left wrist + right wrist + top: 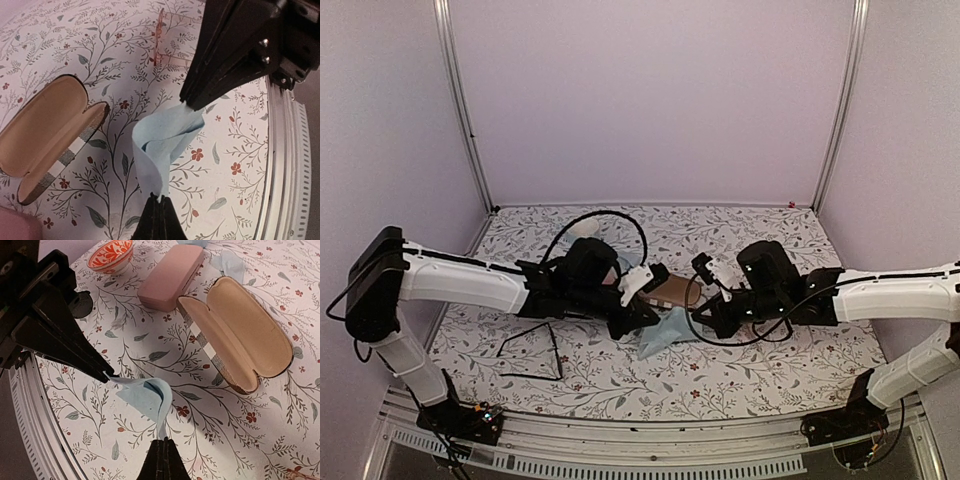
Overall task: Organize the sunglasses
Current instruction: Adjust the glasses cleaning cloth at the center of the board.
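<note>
A light blue cloth (665, 338) hangs slack between my two grippers just above the table. In the left wrist view my left gripper (159, 201) is shut on one corner of the cloth (160, 145). My right gripper (164, 441) is shut on the opposite corner of the cloth (147, 397). The black-framed sunglasses (554, 350) lie unfolded on the table to the left of both grippers. The pinkish translucent sunglasses (160, 40) lie beyond the cloth in the left wrist view. An open brown case (240, 335) with a tan lining lies just behind the cloth.
A shut pink case (170, 277) lies beside the open one, with a red-patterned bowl (111, 252) further off. A second blue cloth (227, 260) lies behind the cases. The table's near edge rail (285, 165) runs some way from both grippers.
</note>
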Motion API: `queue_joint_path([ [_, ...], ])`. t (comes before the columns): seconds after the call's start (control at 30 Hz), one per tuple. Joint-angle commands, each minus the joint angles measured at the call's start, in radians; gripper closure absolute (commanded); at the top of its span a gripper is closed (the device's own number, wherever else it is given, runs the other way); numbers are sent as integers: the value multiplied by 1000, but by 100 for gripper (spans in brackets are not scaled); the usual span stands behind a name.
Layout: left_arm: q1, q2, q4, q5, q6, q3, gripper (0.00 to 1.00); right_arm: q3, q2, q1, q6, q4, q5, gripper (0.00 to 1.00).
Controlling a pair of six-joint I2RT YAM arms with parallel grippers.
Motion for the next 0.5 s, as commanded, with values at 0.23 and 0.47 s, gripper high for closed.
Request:
queue_joint_path([
  [0.23,-26,-152,7,-91,-10,-48,100,33,-116,-6,-94,-99,-20,100],
  [0.47,-45,-160,47,-76,3,-82,100,13,-144,-4,-140,-74,-80,100],
])
